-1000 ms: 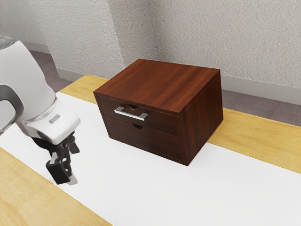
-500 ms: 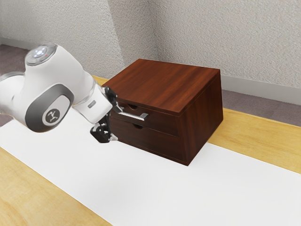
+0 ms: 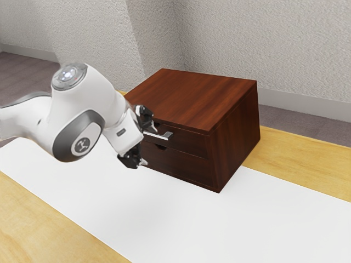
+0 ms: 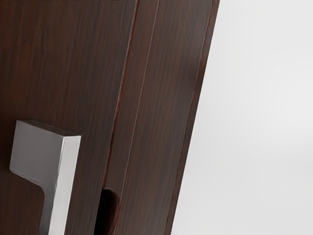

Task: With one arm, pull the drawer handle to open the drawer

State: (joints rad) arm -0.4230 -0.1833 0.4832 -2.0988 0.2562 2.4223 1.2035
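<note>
You are at the grasp step: your black two-finger gripper [image 3: 140, 138] stands open, the silver metal bar handle [image 3: 159, 133] on the dark wooden cabinet's [image 3: 192, 96] upper drawer [image 3: 184, 141] just ahead of it, so next close, then pull straight back.

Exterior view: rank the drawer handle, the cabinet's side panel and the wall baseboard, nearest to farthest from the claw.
1. Drawer handle, right in front of the claw.
2. Cabinet side panel, toward the exterior view's right.
3. Baseboard, far back, at the exterior view's right.
</note>
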